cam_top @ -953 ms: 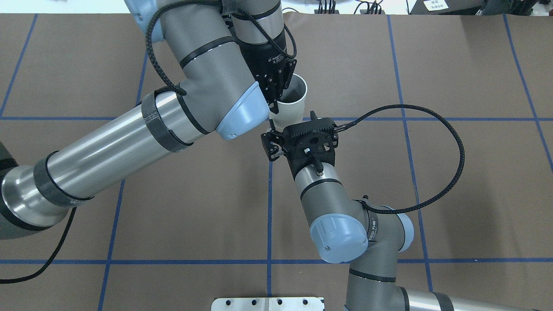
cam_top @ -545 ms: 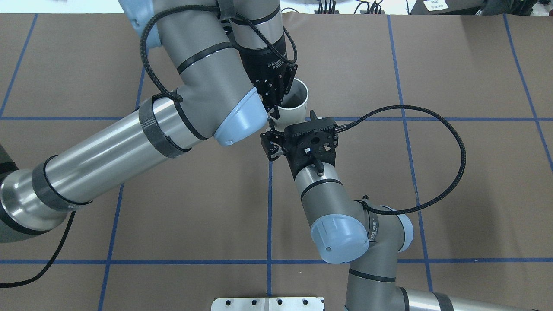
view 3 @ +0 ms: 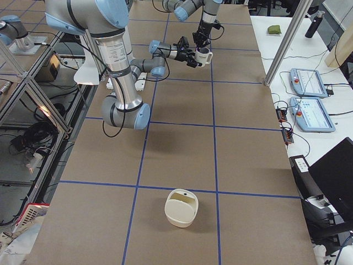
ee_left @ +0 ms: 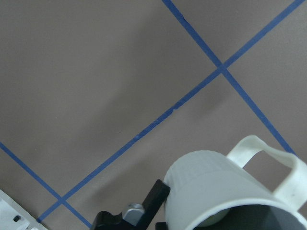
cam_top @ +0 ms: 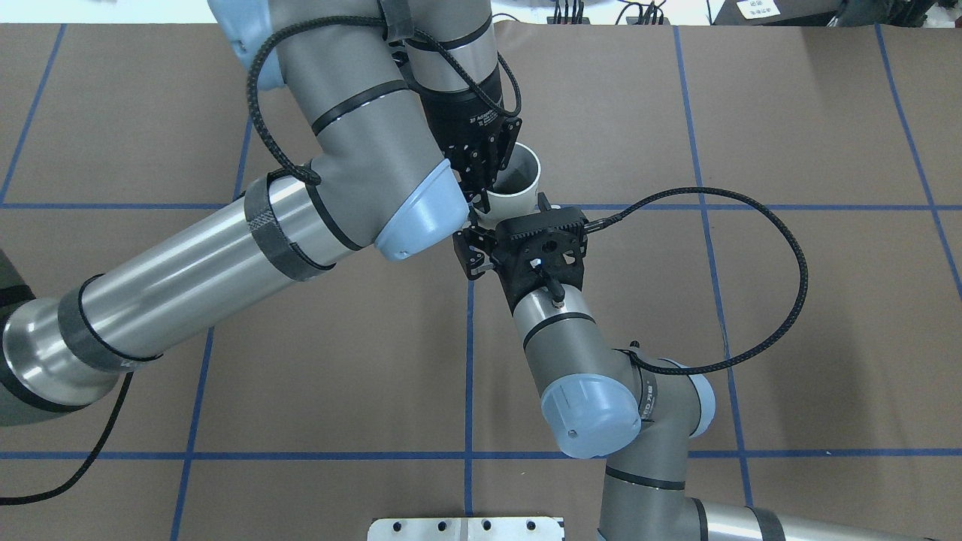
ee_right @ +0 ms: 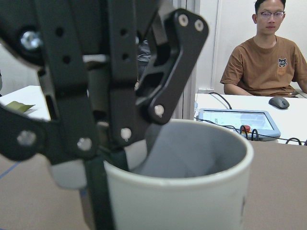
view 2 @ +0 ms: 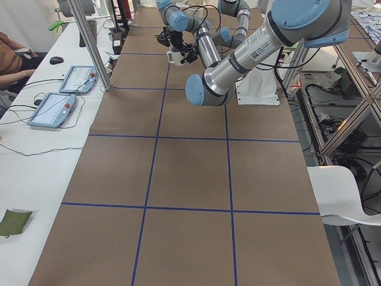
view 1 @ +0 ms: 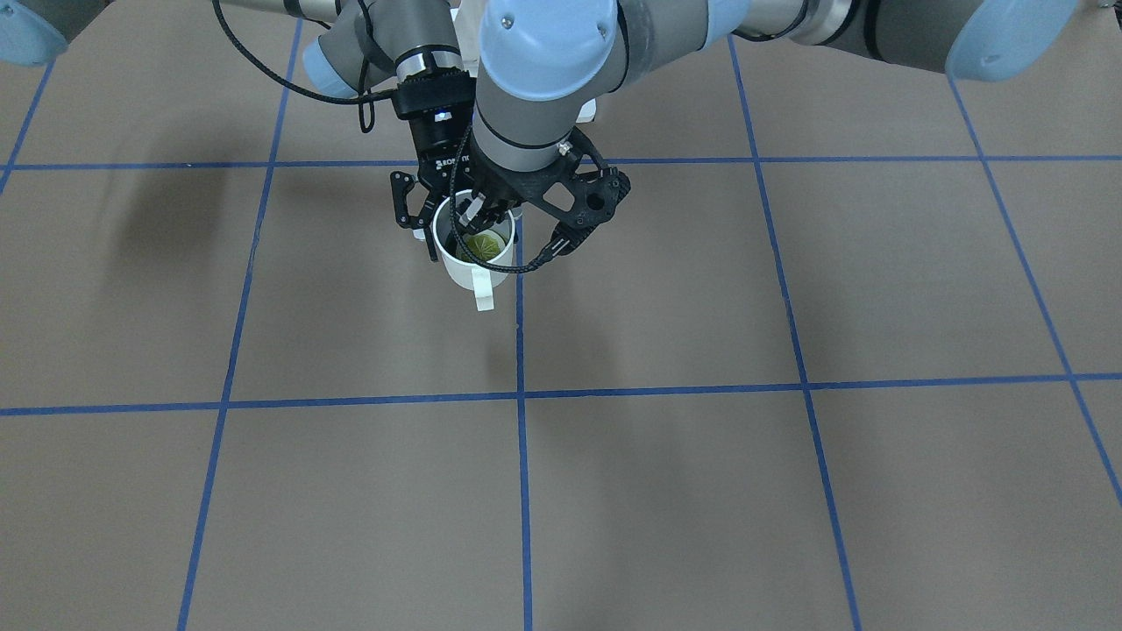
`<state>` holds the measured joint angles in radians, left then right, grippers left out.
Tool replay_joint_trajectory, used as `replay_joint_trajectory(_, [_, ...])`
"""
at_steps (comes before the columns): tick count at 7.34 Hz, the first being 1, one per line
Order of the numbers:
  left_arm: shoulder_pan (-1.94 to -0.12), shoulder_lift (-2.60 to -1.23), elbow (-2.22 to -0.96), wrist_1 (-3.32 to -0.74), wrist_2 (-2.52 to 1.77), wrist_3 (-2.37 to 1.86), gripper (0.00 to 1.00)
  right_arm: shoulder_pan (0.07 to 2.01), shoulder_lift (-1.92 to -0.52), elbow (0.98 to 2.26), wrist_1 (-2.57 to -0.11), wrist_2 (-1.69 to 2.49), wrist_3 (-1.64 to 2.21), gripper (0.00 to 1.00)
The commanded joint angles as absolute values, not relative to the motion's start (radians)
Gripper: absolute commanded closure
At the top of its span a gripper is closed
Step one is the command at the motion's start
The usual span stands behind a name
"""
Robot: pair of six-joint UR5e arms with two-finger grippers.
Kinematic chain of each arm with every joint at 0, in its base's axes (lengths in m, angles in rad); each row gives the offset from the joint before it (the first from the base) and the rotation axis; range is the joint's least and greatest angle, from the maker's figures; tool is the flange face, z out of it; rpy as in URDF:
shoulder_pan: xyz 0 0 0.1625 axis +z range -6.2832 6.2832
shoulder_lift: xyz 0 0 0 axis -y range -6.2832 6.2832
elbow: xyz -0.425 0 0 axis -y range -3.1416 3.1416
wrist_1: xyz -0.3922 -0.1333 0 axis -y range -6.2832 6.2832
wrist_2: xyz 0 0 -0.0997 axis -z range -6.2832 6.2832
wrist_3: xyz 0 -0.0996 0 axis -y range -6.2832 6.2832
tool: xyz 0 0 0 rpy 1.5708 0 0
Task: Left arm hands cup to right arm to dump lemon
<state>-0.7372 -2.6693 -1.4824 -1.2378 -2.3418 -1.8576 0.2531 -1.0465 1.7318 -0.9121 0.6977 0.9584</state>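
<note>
The brown table (cam_top: pixel 751 338), gridded with blue tape, shows in every view. The left arm (cam_top: pixel 188 263) sweeps in from the overhead view's left and bends down over the table's central tape line, on the side away from the robot. The right arm (cam_top: pixel 579 361) reaches up from the near right edge to meet it there. An operator (ee_right: pixel 261 62) in a brown T-shirt sits beyond the table at a white desk, and a cream-coloured container (view 3: pixel 181 207) stands alone at the table's end on the robot's right, well apart from both arms. The left gripper (cam_top: pixel 481 188) is clamped on the wall of the cup (view 1: pixel 465 267) at its rim, with one finger inside the mouth and one outside. It holds the cup upright and, by its shadow, lifted off the surface, with the handle pointing away from the robot. The right gripper (cam_top: pixel 507 210) stands spread wide with its jaws either side of the cup's body; whether they touch the cup cannot be told. The lemon (view 1: pixel 483 245) lies inside the cup at the bottom, yellow-green, its segment pattern facing up.
</note>
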Motion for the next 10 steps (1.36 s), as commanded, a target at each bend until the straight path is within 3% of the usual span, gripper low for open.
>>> replay_joint_trajectory(1, [-0.735, -2.669, -1.483, -1.239, -2.342, -1.856, 1.0, 0.253, -1.048, 1.729, -0.911, 0.698, 0.957, 0.11])
replay_joint_trajectory(2, [-0.732, -2.671, -1.483, -1.238, -2.342, -1.856, 0.87, 0.253, -1.049, 1.73, -0.911, 0.698, 0.957, 0.26])
replay_joint_trajectory(3, [-0.73, -2.672, -1.48, -1.241, -2.341, -1.856, 0.01, 0.252, -1.052, 1.73, -0.911, 0.698, 0.957, 0.42])
replay_joint_trajectory(4, [-0.732, -2.671, -1.48, -1.241, -2.341, -1.856, 0.0, 0.252, -1.055, 1.729, -0.911, 0.698, 0.957, 0.57])
replay_joint_trajectory(5, [-0.732, -2.674, -1.485, -1.243, -2.341, -1.855, 0.0, 0.252, -1.055, 1.73, -0.911, 0.698, 0.956, 0.63])
replay_joint_trajectory(8, [-0.852, -2.672, -1.568, -1.246, -2.341, -1.839, 0.0, 0.252, -1.089, 1.732, -0.899, 0.699, 0.954, 0.63])
replay_joint_trajectory(10, [-0.903, -2.666, -1.566, -1.244, -2.341, -1.8, 0.0, 0.287, -1.162, 1.749, -0.739, 0.707, 0.953, 0.63])
